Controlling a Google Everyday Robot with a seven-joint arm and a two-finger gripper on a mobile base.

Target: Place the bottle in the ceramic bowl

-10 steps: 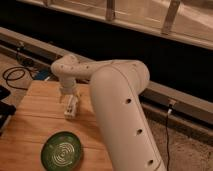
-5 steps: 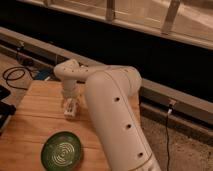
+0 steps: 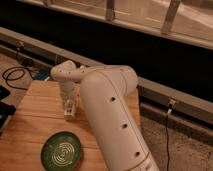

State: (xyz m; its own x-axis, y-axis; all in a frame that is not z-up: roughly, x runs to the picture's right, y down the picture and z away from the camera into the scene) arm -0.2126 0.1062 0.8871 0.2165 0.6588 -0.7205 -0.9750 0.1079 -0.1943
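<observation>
- The black cable (image 3: 14,75) coils on the floor at the far left, past the wooden table (image 3: 30,112), and it lies as it did a second ago.
- The ceramic bowl (image 3: 61,150) has not moved. It sits on the near left part of the table, as before.
- The bowl is round, shallow and dark green, with pale rings running round inside it. Nothing lies in it.
- My gripper (image 3: 70,110) has sunk lower toward the table over the last second. It now hangs just above the wood, beyond the bowl and a shade to its right, and well short of the rim.
- My gripper is partly open, but I cannot tell whether it is closing. Its tip shows only as one pale lump.
- I cannot pick out the bottle from that pale lump at my tip. It is not in the bowl, and I see it nowhere on the open tabletop.
- My wrist (image 3: 65,75) bends down from a rounded joint over the far middle of the table.
- My thick white arm (image 3: 112,115) has swung a little leftward since a second ago and covers the right side of the table.
- A thin cord (image 3: 167,135) drops down the floor on the right, below the dark ledge (image 3: 175,100).
</observation>
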